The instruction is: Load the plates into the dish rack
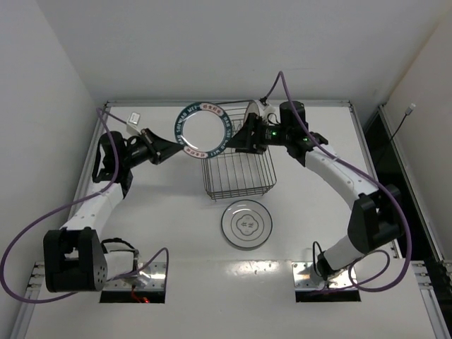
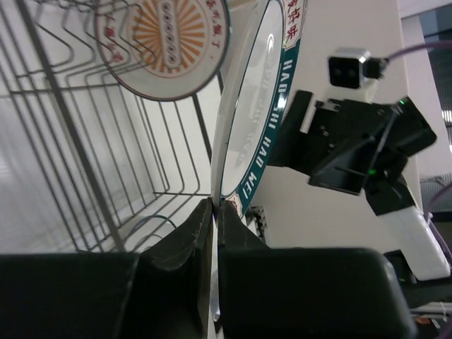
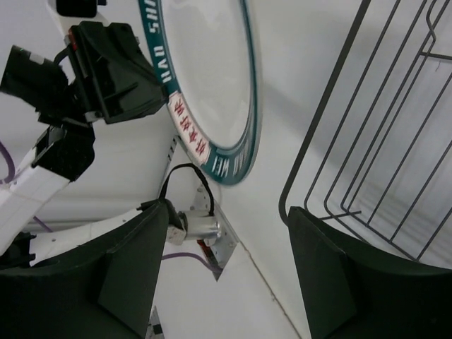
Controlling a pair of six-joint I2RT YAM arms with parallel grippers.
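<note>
My left gripper (image 1: 167, 150) is shut on the left rim of the teal-rimmed plate (image 1: 205, 128) and holds it level in the air at the left end of the dish rack (image 1: 240, 169). The left wrist view shows the pinch (image 2: 214, 206) on that plate (image 2: 258, 106). The orange-centred plate (image 2: 166, 42) stands inside the rack (image 2: 106, 141). My right gripper (image 1: 239, 138) is open and empty beside the held plate's right rim, over the rack. In the right wrist view its gripper (image 3: 226, 212) is apart from the plate (image 3: 212, 78). The thin-ringed plate (image 1: 246, 224) lies flat on the table in front of the rack.
A small white camera sits on the left arm's wrist. Purple cables (image 1: 42, 226) loop beside both arms. White walls close the table at the left and back.
</note>
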